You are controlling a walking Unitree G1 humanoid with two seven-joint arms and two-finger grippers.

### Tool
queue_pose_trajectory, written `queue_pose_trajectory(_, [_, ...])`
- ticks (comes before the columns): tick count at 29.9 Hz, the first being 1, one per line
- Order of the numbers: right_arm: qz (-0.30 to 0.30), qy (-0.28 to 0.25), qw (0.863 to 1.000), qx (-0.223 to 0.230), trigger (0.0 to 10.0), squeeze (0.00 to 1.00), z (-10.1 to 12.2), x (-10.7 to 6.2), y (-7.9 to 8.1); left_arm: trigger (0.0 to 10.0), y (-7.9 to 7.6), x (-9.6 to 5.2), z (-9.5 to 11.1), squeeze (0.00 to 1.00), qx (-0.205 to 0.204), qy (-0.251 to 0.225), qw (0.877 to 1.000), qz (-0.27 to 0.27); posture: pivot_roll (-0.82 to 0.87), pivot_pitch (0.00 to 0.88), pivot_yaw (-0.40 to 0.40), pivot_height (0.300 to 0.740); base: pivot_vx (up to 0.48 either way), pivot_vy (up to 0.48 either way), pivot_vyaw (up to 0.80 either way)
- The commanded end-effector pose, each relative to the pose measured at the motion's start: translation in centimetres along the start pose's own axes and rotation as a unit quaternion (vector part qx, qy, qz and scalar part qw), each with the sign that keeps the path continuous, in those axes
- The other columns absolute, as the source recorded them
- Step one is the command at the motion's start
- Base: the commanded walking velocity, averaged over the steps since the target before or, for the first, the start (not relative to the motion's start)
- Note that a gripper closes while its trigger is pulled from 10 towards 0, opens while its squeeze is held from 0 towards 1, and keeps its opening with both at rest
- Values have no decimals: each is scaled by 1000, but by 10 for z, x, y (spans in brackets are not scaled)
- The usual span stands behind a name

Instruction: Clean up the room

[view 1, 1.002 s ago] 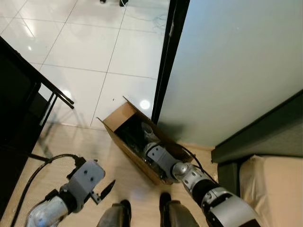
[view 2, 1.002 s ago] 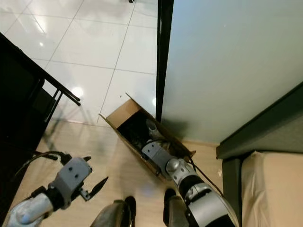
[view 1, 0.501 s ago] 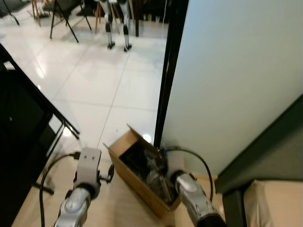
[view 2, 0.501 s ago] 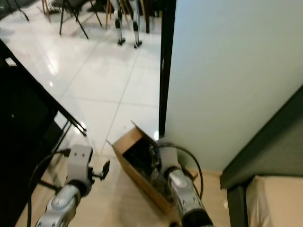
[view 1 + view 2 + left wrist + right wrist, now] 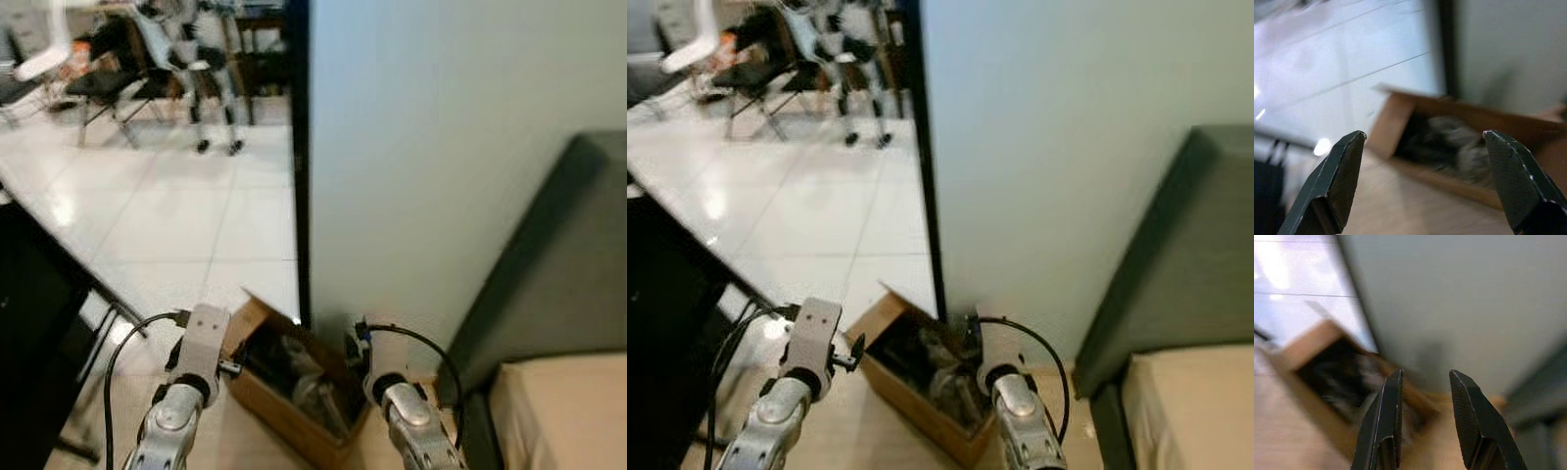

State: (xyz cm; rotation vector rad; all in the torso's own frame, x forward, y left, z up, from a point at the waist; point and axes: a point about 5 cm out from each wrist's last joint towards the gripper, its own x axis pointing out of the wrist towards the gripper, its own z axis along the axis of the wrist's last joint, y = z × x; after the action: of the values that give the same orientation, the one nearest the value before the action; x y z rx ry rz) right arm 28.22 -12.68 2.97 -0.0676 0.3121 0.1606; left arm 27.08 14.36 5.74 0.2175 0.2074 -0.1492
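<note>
Lying on the pale wood floor (image 5: 245, 431) just ahead of both grippers, the open cardboard box (image 5: 284, 392) runs its long axis diagonally, from a raised flap near the left gripper (image 5: 1425, 181) back toward the base of the wall by the right gripper (image 5: 1422, 423). Its open top faces upward, and dark and pale clutter, too blurred to identify, fills the inside. The left gripper hovers beside the box's far end with its fingers spread wide, nothing between them. The right gripper hangs by the box's right side beside the wall, its fingers set a narrow gap apart and empty.

Beyond the left gripper the wood gives way to glossy white tiles (image 5: 186, 225), where folding chairs (image 5: 108, 93) stand far off. A black door frame (image 5: 300, 157) rises behind the box, edging a pale green wall (image 5: 421, 147). Off to the right gripper's outer side sit a dark grey headboard (image 5: 558, 255) and a beige mattress (image 5: 558, 411). A black piece of furniture (image 5: 29, 343) stands on the left gripper's outer side.
</note>
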Motion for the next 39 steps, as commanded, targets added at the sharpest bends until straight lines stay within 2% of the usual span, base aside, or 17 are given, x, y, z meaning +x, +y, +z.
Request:
queue_pose_trajectory(1, [-7, 10, 1000, 6, 10000, 0, -3, -1, -2, 10000, -3, -4, -9, 0, 7, 11, 1000, -7, -55, 70, 27, 740, 0, 0, -800])
queue_pose_trajectory(7, [-3, 19, 1000, -2, 10000, 0, -5, 1, -3, 10000, -8, -9, -13, 0, 24, 12, 999, -29, -45, 74, 13, 740, 0, 0, -800])
queue_pose_trajectory(10, [-1, 22, 1000, -3, 10000, 0, -4, 1, -2, 10000, -9, -10, -13, 0, 19, 9, 999, -34, -45, 74, 13, 740, 0, 0, -800])
queue_pose_trajectory(14, [0, 27, 1000, -4, 10000, 0, -2, 0, -2, 10000, -9, -12, -11, 0, 20, -12, 999, -36, -45, 73, 11, 740, 0, 0, -800])
queue_pose_trajectory(20, [-4, 32, 999, -7, 10000, 0, -3, -2, -4, 10000, -9, -12, -14, 0, -1, -4, 1000, -30, -53, 74, 14, 740, 0, 0, -800])
queue_pose_trajectory(21, [-9, 33, 999, -6, 10000, 0, -4, -3, -6, 10000, -10, -12, -14, 0, -23, 4, 999, -31, -57, 70, 18, 740, 0, 0, -800])
queue_pose_trajectory(25, [-10, 33, 999, -6, 10000, 0, -4, -3, -7, 10000, -11, -11, -14, 0, -36, 7, 999, -34, -57, 70, 18, 740, 0, 0, -800])
queue_pose_trajectory(27, [-14, 35, 999, -6, 10000, 0, -4, -4, -9, 10000, -11, -10, -11, 0, -62, 6, 997, -34, -63, 66, 19, 740, 0, 0, -800])
queue_pose_trajectory(39, [-15, 41, 999, -7, 10000, 0, -4, -4, -9, 10000, -12, -9, -8, 0, -67, 2, 997, -38, -60, 77, 19, 740, 0, 0, -800])
